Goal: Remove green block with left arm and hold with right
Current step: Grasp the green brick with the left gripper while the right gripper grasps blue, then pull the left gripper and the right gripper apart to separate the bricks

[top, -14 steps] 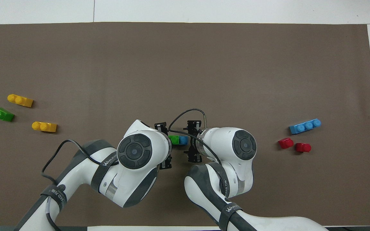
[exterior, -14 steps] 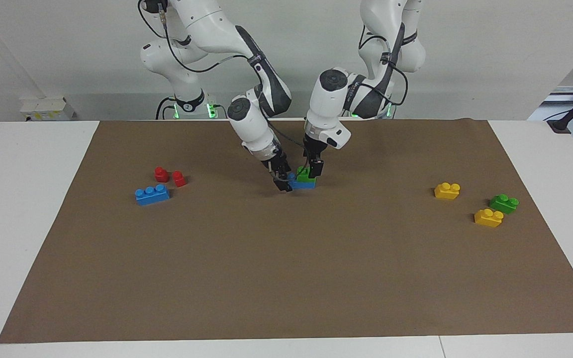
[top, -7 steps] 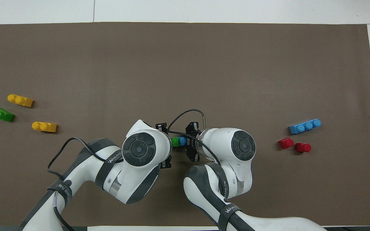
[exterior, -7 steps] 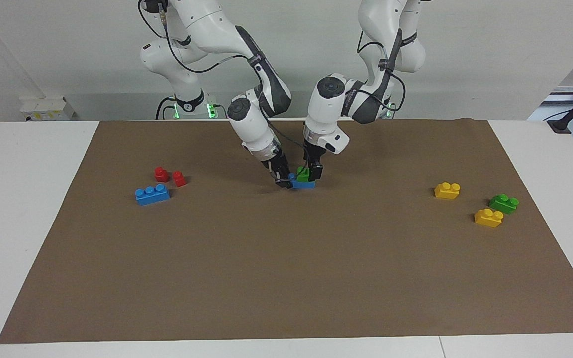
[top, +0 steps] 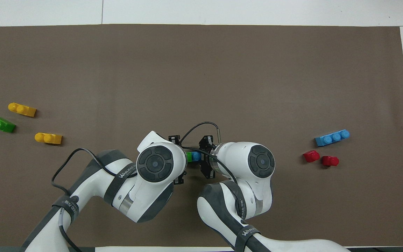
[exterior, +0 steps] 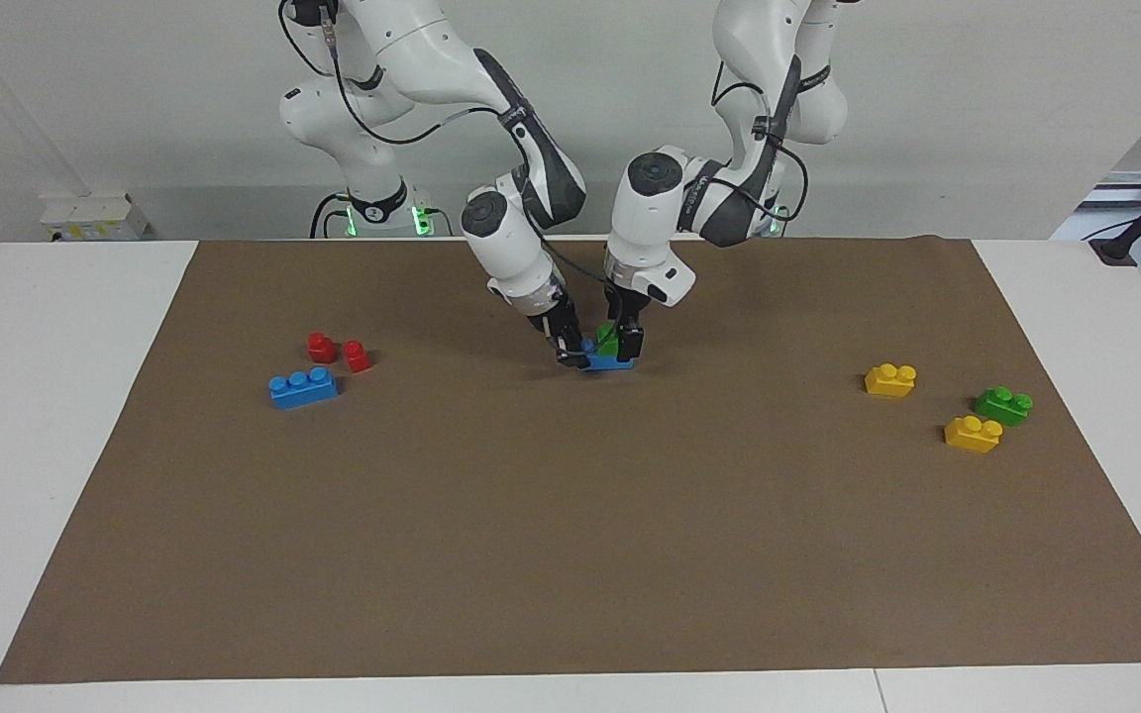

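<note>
A green block (exterior: 607, 343) sits stacked on a blue brick (exterior: 611, 363) at the middle of the brown mat, near the robots. My left gripper (exterior: 622, 343) comes down from above and is open at the green block. My right gripper (exterior: 570, 354) leans in from the right arm's end and is shut on the blue brick. In the overhead view the two wrists cover most of the stack; only a strip of the green block (top: 189, 156) and the blue brick (top: 196, 156) shows between the left gripper (top: 184, 158) and the right gripper (top: 205, 161).
A second green brick (exterior: 1003, 405) lies between two yellow bricks (exterior: 890, 379) (exterior: 973, 434) toward the left arm's end. A blue three-stud brick (exterior: 303, 387) and two red pieces (exterior: 321, 347) (exterior: 357, 356) lie toward the right arm's end. The brown mat (exterior: 570, 555) covers the table.
The right gripper and the stack have shifted slightly nearer to the robots and toward the left arm's end. The right gripper has closed in on the blue brick. The other bricks have not moved.
</note>
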Robot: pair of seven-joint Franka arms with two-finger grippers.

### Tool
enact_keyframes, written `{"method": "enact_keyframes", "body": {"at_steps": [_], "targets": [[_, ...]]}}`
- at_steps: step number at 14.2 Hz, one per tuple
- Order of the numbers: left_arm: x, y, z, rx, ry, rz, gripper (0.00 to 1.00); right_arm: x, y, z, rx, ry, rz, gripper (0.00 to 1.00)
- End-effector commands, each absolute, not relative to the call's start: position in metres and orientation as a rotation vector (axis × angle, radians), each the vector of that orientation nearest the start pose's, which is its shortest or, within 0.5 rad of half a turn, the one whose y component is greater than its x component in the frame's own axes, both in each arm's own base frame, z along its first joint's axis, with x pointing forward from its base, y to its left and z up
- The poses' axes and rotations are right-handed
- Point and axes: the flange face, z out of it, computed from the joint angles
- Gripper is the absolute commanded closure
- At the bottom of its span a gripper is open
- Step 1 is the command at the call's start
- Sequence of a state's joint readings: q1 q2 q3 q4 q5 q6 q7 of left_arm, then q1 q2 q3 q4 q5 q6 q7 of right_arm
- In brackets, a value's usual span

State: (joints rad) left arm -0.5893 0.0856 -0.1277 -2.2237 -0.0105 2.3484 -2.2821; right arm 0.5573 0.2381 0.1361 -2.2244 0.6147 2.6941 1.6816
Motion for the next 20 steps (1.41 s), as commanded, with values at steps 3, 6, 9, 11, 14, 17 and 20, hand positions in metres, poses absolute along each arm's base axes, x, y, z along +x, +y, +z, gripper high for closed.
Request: {"method": "enact_keyframes", "body": {"at_steps": [3,6,9,11,14,17,20], "targets": [[0.403,-0.356,0.342,2.21,2.202,0.018,0.53,0.451,0.345,0.283,-2.008,1.908,0.345,1.0],[0.404,-0.356,0.344,2.206,2.196,0.02,1.0,0.452,0.344,0.283,-2.006,1.909,0.343,1.0],[0.409,-0.356,0.349,2.2,2.187,0.022,1.0,0.454,0.342,0.284,-2.003,1.913,0.345,1.0],[0.413,-0.352,0.357,2.184,2.188,0.026,1.0,0.46,0.335,0.286,-1.991,1.921,0.344,1.0],[0.419,-0.343,0.373,2.148,2.193,0.035,1.0,0.471,0.327,0.299,-1.98,1.92,0.357,1.0],[0.43,-0.325,0.394,2.105,2.206,0.049,1.0,0.489,0.302,0.319,-1.996,1.889,0.38,1.0],[0.454,-0.298,0.415,2.152,2.192,0.058,1.0,0.505,0.27,0.337,-2.023,1.859,0.414,1.0]]}}
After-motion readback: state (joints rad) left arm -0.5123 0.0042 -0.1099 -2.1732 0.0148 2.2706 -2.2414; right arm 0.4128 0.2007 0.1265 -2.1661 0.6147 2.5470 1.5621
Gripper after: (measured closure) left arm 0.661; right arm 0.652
